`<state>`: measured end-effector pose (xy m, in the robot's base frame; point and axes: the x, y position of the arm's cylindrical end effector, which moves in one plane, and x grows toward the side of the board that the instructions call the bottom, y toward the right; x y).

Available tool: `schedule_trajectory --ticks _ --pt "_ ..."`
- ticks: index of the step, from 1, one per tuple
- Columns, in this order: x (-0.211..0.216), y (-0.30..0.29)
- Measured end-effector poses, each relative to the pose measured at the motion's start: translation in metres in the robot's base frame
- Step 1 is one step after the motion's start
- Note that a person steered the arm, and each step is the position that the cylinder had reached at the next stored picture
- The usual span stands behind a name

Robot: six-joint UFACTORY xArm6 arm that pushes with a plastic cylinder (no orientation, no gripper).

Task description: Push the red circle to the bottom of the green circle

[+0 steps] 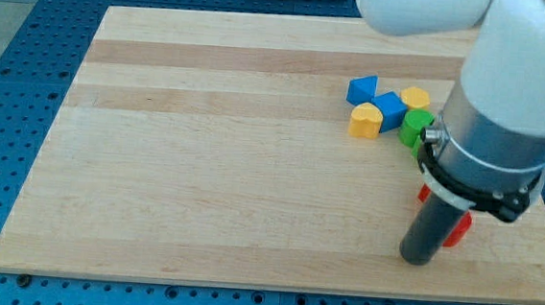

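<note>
My tip (417, 260) rests on the board near the view's bottom right. The red circle (457, 230) is mostly hidden behind the rod; a red edge shows to the rod's right, and a small red sliver (424, 193) shows to its left. The tip looks to be touching the red block, just left of and below it. The green circle (413, 129) lies above it, partly covered by the arm, beside the cluster of other blocks.
A blue block (362, 89), a second blue block (390, 109), a yellow heart-like block (365, 121) and a yellow block (415, 96) cluster left of and above the green circle. The board's bottom edge (273, 287) is close to the tip.
</note>
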<state>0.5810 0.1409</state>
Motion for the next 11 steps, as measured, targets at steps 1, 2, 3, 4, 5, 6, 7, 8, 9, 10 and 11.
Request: schedule_trajectory --ticks 1,2,3,4,5,6,7,8,9,10,11 --pt "-0.002 0.004" --pt "0.001 0.004" --pt "0.009 0.008" --pt "0.009 0.008" --pt "0.009 0.022" --pt "0.009 0.039" --pt "0.009 0.039" --pt "-0.012 0.039" --pt "-0.048 0.039" --pt "-0.066 0.039" --pt "-0.082 0.029"
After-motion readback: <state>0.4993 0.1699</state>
